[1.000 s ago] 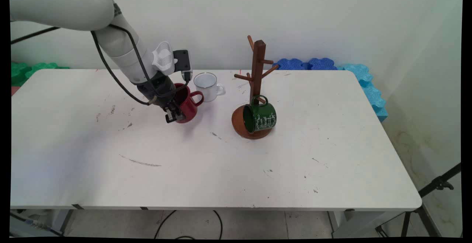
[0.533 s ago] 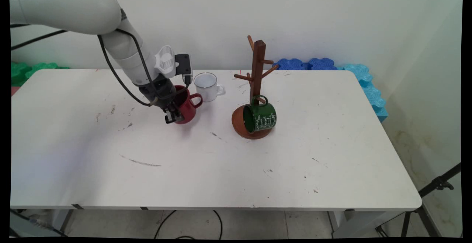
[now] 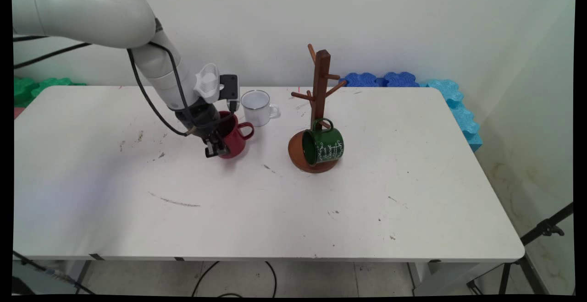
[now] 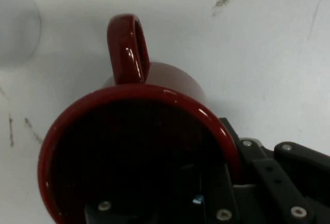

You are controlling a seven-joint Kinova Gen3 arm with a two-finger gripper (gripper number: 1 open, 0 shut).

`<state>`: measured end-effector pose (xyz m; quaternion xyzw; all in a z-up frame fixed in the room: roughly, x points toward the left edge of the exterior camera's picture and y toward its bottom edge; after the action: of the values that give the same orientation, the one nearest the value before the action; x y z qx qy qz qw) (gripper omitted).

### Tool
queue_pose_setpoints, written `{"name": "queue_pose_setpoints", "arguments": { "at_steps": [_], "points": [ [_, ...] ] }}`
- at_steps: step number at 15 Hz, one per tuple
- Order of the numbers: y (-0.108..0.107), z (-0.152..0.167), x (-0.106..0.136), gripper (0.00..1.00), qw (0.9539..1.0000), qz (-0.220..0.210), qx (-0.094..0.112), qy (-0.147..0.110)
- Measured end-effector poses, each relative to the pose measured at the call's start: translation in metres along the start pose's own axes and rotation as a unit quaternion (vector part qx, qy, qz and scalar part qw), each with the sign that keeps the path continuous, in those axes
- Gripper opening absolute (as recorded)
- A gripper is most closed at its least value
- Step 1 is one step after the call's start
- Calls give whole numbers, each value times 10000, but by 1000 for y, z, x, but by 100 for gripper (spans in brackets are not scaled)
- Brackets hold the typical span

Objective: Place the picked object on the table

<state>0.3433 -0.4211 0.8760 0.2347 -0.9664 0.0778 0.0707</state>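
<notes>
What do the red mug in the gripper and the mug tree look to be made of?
Red mug: probably glazed ceramic, with a thick rounded rim and handle and sharp glossy highlights. Mug tree: looks like stained wood, a reddish-brown post, pegs and round base with a dull sheen. The gripper grips the mug's wall, one finger inside and one outside.

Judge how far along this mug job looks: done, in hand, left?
Done: the green mug hangs by its handle on a low peg of the wooden rack. In hand: the gripper pinches the tilted red mug's wall, one finger inside. Left, probably: the white mug stands on the table behind it; the upper pegs are bare.
</notes>
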Motion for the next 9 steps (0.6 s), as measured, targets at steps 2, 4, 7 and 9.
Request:
{"name": "queue_pose_setpoints", "arguments": {
  "at_steps": [2, 4, 7, 9],
  "points": [
    [-1, 3, -1, 0, 10000, 57, -34, 11],
    [-3, 6, -1, 0, 9999, 120, -79, 25],
    [-5, 10, -2, 0, 9998, 171, -124, 37],
    [-6, 12, -2, 0, 9997, 201, -150, 44]
  ]
}}
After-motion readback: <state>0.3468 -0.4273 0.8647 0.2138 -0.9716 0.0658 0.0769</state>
